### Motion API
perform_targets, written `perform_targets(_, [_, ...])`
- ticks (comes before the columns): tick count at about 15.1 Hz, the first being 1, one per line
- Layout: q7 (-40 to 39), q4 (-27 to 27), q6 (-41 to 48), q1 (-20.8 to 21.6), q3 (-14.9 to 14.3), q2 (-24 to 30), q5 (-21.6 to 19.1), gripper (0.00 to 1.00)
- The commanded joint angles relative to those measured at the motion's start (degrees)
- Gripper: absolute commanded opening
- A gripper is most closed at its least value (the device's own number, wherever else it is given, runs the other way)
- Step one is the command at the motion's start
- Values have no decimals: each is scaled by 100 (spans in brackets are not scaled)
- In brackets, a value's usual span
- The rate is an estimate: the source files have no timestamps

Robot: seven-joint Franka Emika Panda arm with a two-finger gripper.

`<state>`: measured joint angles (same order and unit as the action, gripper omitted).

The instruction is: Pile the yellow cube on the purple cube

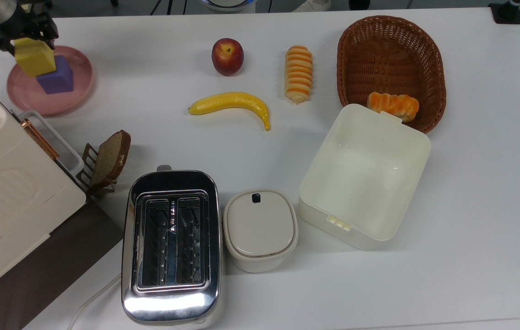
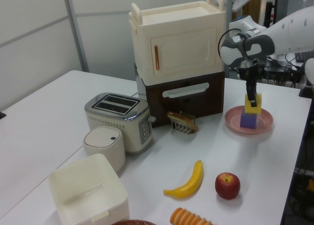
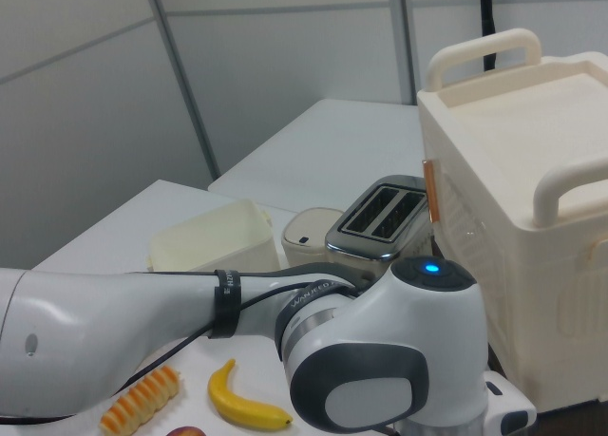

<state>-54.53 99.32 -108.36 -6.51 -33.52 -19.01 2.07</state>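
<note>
Top view: a white table (image 1: pixel 470 206) seen from above. At the top view's far upper left, the black gripper (image 1: pixel 26 34) is letting go of the yellow cube (image 1: pixel 34 57). The cube overlaps the upper left part of the purple cube (image 1: pixel 56 78), which rests on a round pink plate (image 1: pixel 76 91). Whether the two cubes touch cannot be told from here. Toward the middle lie a red apple (image 1: pixel 227 56), a banana (image 1: pixel 231 104) and a striped orange pastry (image 1: pixel 298 73). At the top view's right are a brown wicker basket (image 1: pixel 390 50) holding another orange pastry (image 1: pixel 393 105), and an open cream box (image 1: pixel 364 176) just below it. Along the bottom stand a chrome toaster (image 1: pixel 171 245) and a small lidded cream container (image 1: pixel 260 229).

Left view: the white arm reaches in from the left view's right. The gripper (image 2: pixel 251 95) points straight down, its fingers opening around the yellow cube (image 2: pixel 253 103), which sits directly over the purple cube (image 2: pixel 248 120) on the pink plate (image 2: pixel 262 127); the two look to be touching or nearly so. A cream cabinet (image 2: pixel 176 48) on a dark brown base stands behind.

Right view: the arm's large white joint fills the foreground. Behind it are the toaster (image 3: pixel 380 222), the cream box (image 3: pixel 211 236) and the banana (image 3: pixel 242 403).
</note>
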Motion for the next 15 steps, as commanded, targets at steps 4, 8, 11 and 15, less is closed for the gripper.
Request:
perform_targets(4, [285,8,-115,115,-6,116,-180,100])
perform_targets(8, [522,-132,183,212,-6,757,-180,100])
perform_targets(11, [907,-527,797,247,81,1030,-180,100])
perform_targets(15, [2852,-774,1667,335,1255,1293,-23,100])
